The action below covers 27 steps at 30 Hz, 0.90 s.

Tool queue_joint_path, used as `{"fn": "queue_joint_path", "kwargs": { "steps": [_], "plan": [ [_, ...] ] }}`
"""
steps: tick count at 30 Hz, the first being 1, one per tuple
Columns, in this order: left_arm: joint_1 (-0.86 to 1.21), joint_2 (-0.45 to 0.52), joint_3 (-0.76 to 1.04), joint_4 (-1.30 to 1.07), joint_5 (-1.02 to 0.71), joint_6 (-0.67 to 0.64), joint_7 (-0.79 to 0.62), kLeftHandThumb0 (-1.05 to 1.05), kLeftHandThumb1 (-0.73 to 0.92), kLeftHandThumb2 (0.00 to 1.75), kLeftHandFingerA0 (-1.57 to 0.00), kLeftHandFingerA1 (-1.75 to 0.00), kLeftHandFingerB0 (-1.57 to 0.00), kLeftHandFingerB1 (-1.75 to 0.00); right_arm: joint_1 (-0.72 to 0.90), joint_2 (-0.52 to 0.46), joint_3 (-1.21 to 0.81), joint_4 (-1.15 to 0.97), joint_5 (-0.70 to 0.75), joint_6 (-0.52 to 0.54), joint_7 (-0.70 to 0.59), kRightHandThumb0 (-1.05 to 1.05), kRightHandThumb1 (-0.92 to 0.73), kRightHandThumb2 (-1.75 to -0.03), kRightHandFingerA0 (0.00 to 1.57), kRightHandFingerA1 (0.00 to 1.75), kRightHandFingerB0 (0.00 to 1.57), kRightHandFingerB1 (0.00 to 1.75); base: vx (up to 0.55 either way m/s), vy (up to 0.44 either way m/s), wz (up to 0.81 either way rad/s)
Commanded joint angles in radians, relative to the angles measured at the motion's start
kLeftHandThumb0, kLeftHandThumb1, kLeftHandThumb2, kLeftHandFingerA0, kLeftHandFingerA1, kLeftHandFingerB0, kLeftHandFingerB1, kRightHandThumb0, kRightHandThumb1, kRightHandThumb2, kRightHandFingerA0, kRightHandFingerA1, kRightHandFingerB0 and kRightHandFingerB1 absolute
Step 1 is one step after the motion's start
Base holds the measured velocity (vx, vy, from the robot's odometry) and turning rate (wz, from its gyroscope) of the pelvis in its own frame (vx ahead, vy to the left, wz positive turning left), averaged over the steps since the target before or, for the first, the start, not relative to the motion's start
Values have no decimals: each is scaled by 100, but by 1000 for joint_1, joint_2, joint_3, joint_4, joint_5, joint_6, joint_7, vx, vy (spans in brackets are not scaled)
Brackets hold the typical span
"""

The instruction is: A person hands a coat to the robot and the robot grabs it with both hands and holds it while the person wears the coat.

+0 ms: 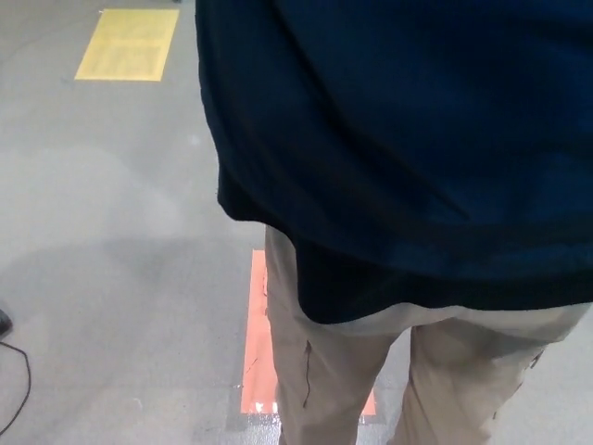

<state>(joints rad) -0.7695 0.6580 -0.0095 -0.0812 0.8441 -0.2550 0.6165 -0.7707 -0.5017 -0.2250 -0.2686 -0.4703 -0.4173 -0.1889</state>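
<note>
Coat (408, 139): dark navy fabric fills the upper centre and right of the head view and hangs close in front of the camera. Its lower hem runs from centre left down toward the right edge.

Left to right:

1. Floor (111, 260), left: grey concrete. A yellow floor marking (127, 44) lies at the far left. A thin black cable (18, 389) curls at the near left edge, well apart from the person.

2. Centre: an orange floor strip (255, 343) runs from near to far and disappears behind the person's legs.

3. Centre to right: the person's legs in beige trousers (324, 380) show below the hem, so the garment hangs over the person's back and hips. The person stands just beyond the camera, apparently facing away. Judgement: this position suits putting the arms into sleeves held open from behind.

Robot hands: neither the left nor the right hand appears in the view. Whether the fingers are spread, pressed together or pinching the fabric cannot be told. Judgement: if the hands grip the garment, they do so above or outside the frame, near the collar or shoulders, which would explain the free-hanging hem.

Task stage, as a judgement: the wearing step is in progress; the sleeves and the person's arms are not visible.
</note>
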Motion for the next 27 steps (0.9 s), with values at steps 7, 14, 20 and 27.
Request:
{"fn": "queue_joint_path", "kwargs": {
  "steps": [7, 14, 20, 27],
  "plan": [
    [921, -293, -14, -306, 105, -170, 431, -66, 89, 66, -7, -29, -6, -24, 992, 365, 49, -280, -114, -362, -215, -62, -91, -66, 5, 33, 5, 23, 0, 0, 0],
    [1003, -308, -172, -67, 224, -145, 577, -34, 58, 111, -3, -53, 0, -49, 1187, 358, 126, -119, -265, -419, -278, -62, -92, -71, 7, 33, 10, 19, 0, 0, 0],
    [932, -340, -268, 240, 216, -69, 511, -62, 85, 65, -33, -47, -38, -36, 1164, 304, 186, 56, -377, -315, -330, -60, -92, -68, 21, 34, 19, 28, 0, 0, 0],
    [909, -343, -319, 366, 208, 58, 302, -61, 77, 64, -52, -41, -47, -37, 1193, 248, 254, 48, -494, 31, -8, -61, -89, -67, 19, 29, 20, 29, 0, 0, 0]
  ]
}}
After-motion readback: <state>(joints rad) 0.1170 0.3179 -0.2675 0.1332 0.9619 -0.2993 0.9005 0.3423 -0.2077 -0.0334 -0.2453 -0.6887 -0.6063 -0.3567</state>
